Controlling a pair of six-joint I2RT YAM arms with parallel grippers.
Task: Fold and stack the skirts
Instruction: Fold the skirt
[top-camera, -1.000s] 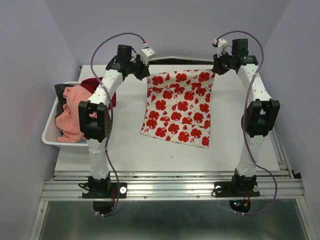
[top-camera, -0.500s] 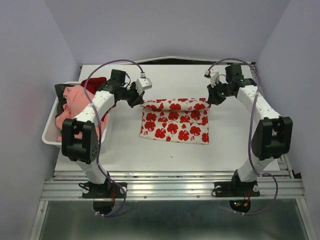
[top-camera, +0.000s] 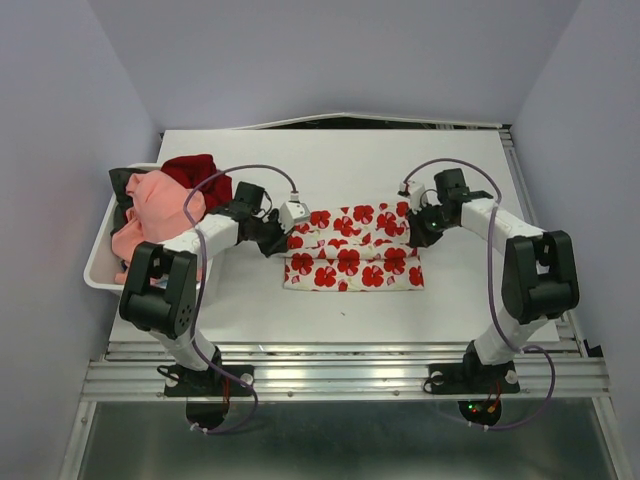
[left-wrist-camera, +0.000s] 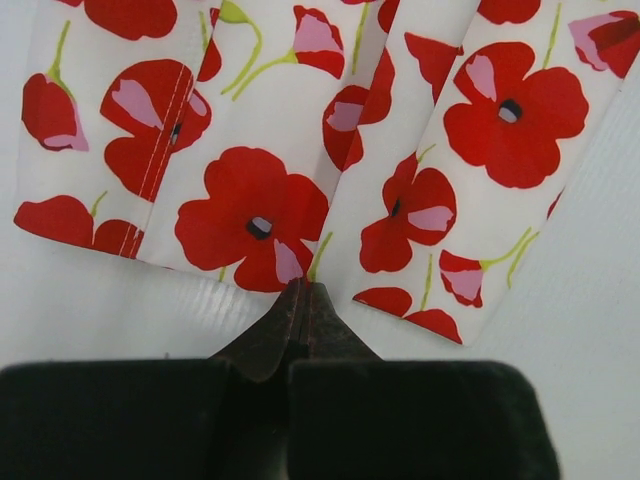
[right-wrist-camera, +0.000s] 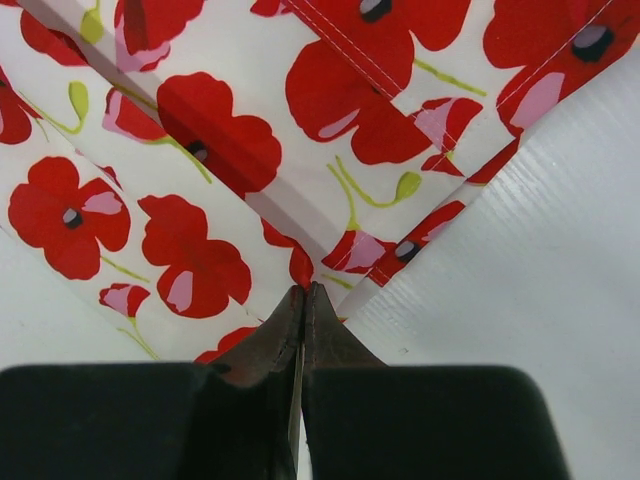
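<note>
At the left edge of the desk (top-camera: 340, 165), one bin (top-camera: 98, 273) holds a pink skirt (top-camera: 150, 215) and a dark red garment (top-camera: 195, 172); one folded flowered skirt (top-camera: 350, 258) lies mid-desk, left gripper (top-camera: 283, 238) and right gripper (top-camera: 415, 232) clamped on its ends.

**Camera positions: three views**

Top external: fixed high behind the arm bases (top-camera: 200, 378), looking down over the whole table (top-camera: 250, 305). Wrist views: close, looking past the left gripper (left-wrist-camera: 300, 290) and right gripper (right-wrist-camera: 303, 292). All three share the poppy-print skirt (top-camera: 352, 258).
</note>
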